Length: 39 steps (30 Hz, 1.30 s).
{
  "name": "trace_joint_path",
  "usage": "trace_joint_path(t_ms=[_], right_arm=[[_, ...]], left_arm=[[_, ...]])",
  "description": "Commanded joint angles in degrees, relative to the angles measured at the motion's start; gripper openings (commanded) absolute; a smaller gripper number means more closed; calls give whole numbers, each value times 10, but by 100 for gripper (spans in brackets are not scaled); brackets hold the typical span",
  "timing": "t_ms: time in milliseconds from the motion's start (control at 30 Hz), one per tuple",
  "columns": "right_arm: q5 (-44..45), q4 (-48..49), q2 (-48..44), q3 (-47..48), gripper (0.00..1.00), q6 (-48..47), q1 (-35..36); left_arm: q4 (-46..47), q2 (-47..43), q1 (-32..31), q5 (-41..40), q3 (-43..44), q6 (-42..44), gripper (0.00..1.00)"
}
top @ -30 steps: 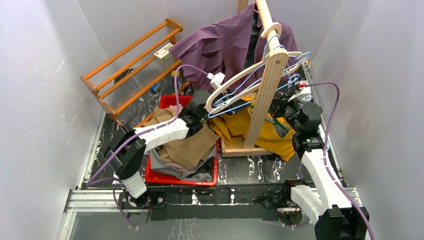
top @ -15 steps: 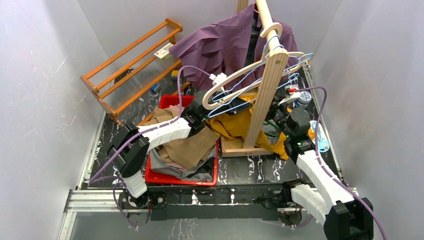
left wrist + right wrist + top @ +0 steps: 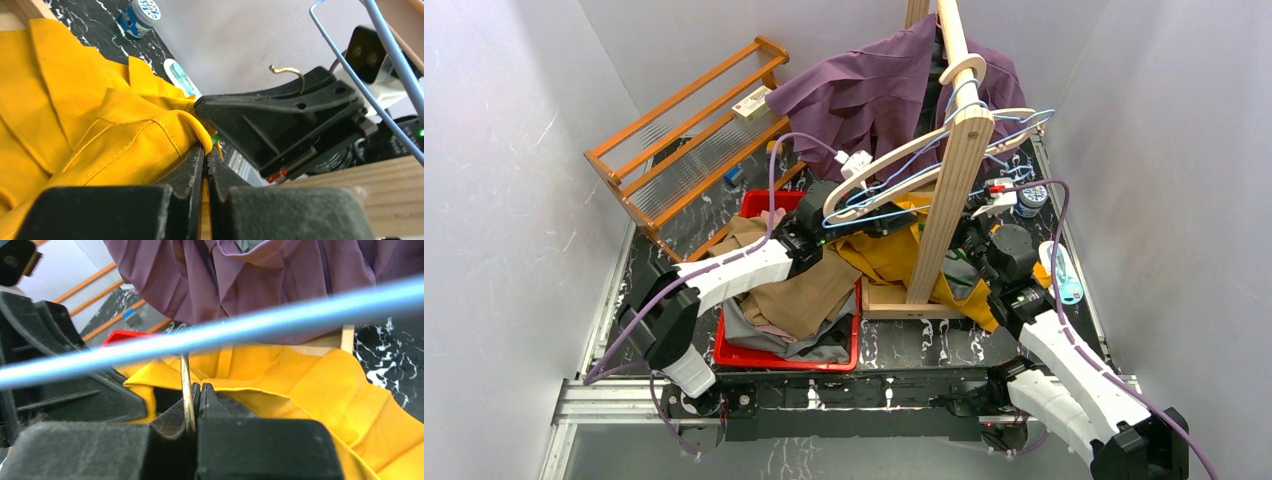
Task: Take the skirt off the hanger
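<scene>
The yellow skirt (image 3: 892, 255) lies bunched at the foot of the wooden stand, hanging from a black hanger (image 3: 280, 112) with a thin gold hook (image 3: 292, 75). My left gripper (image 3: 836, 232) reaches in from the left and is shut on a folded edge of the skirt (image 3: 105, 125), its fingertips pinching the hem (image 3: 205, 147). My right gripper (image 3: 976, 243) comes from the right behind the post and is shut on the gold hook wire (image 3: 185, 377) just above the skirt (image 3: 310, 385). The hanger's clips are hidden by cloth.
A wooden stand post (image 3: 946, 200) rises between the arms, carrying wooden and blue wire hangers (image 3: 884, 175) and a purple garment (image 3: 864, 90). A red bin (image 3: 742, 353) of clothes sits front left, a wooden rack (image 3: 684, 130) back left. A blue wire (image 3: 250, 325) crosses the right wrist view.
My right arm has swung left and nearer, pulling the hook toward the post. The left gripper has drawn the skirt edge slightly left. The hangers on the rail have shifted a little.
</scene>
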Motion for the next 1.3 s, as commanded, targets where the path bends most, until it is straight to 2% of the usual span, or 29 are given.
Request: trace_joint_path(t_ms=[0, 33, 133, 167, 233, 267, 333, 400, 500, 567, 633, 667, 733, 800, 833, 900, 933, 967, 1000, 1033, 1133, 1200, 1267], right_arm=[[2, -93, -17, 76, 0, -23, 16], [6, -104, -18, 77, 0, -31, 16], [9, -112, -38, 64, 0, -42, 11], [3, -112, -43, 60, 0, -48, 10], [-7, -119, -40, 62, 0, -65, 9], [-7, -129, -36, 68, 0, -71, 8], [-8, -135, -28, 74, 0, -83, 6], [-8, -135, -24, 76, 0, -83, 4], [5, -155, -15, 92, 0, -83, -1], [-9, -177, -4, 106, 0, -83, -5], [-34, -181, 2, 112, 0, -83, -10], [-65, -181, 11, 121, 0, -83, -18], [-147, -204, 47, 163, 0, -83, -54], [-256, -204, 76, 180, 0, -83, -119], [-293, -194, 81, 179, 0, -83, -134], [-306, -194, 87, 185, 0, -83, -135], [-356, -222, 110, 211, 0, -101, -135], [-364, -232, 114, 219, 0, -84, -135], [-366, -234, 112, 222, 11, -83, -135], [-366, -236, 108, 223, 1, -83, -135], [-366, -235, 99, 222, 0, -79, -135], [-369, -236, 102, 224, 0, -75, -135], [-375, -245, 108, 231, 0, -74, -135]], left_arm=[[-52, -73, 19, 14, -28, 49, 0], [-64, -82, 25, 11, -35, 55, 9], [-99, -120, 38, -6, -60, 78, 50], [-109, -134, 43, -8, -69, 88, 57], [-112, -152, 62, 10, -93, 94, 66], [-119, -170, 71, 19, -100, 93, 75], [-126, -183, 93, 48, -110, 97, 82], [-141, -192, 111, 71, -112, 117, 84], [-213, -196, 135, 67, -87, 193, 83], [-254, -174, 152, 73, -47, 247, 82], [-260, -131, 169, 123, -7, 308, 81], [-242, -95, 180, 172, 21, 326, 80], [-149, -38, 191, 298, 26, 310, 78], [-76, 12, 186, 371, 40, 287, 82], [-56, 24, 171, 340, 34, 300, 84], [-12, 27, 146, 362, 15, 308, 85], [-84, 36, 136, 342, 31, 385, 85], [-92, 48, 135, 352, 37, 404, 83], [-91, 56, 133, 363, 41, 406, 81], [-91, 65, 129, 375, 46, 413, 79], [-95, 86, 117, 376, 61, 431, 72], [-26, 92, 115, 372, 38, 400, 67], [53, 95, 115, 376, 14, 371, 56]])
